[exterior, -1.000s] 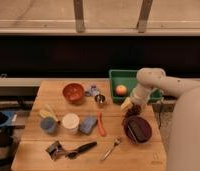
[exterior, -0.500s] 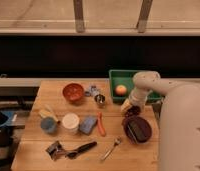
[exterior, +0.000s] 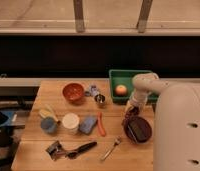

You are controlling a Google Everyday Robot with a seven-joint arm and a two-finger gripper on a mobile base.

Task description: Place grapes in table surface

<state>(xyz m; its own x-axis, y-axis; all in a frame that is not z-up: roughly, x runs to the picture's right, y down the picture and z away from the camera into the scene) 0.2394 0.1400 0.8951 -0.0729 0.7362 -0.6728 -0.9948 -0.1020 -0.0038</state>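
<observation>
The light brown wooden table surface holds many items. My gripper hangs at the end of the white arm, just in front of the green tray and above the left rim of the dark maroon bowl. A small dark red-purple bunch, the grapes, shows directly under the gripper, beside the bowl's left edge. Whether the grapes are held or resting on the table cannot be told.
A green tray holds an orange fruit. An orange bowl, a metal cup, an orange stick, a white cup, a blue cup, a fork and a black-handled tool lie on the table. My white body fills the right side.
My arm has moved lower in front of the tray above the maroon bowl. My body covers more of the right side.
</observation>
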